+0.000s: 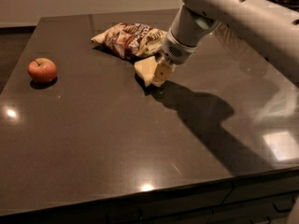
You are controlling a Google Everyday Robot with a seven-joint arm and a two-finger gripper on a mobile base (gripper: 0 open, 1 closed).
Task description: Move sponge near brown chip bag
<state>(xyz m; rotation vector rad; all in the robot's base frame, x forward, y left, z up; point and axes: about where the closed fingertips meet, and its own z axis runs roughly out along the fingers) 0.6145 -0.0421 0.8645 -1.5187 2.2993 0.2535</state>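
The brown chip bag (pixel 132 39) lies crumpled at the back middle of the dark table. The pale yellow sponge (pixel 145 69) sits just in front of the bag's right end, close to it and tilted. My gripper (pixel 158 73) comes down from the upper right and is opening at the sponge's right side, with a cream finger (pixel 161 73) showing in front. Part of the sponge is hidden behind the finger.
A red apple (pixel 42 70) sits at the left side of the table (pixel 117 143). My arm (pixel 233 17) spans the upper right and casts a shadow across the table's right half. The table's front edge runs along the bottom.
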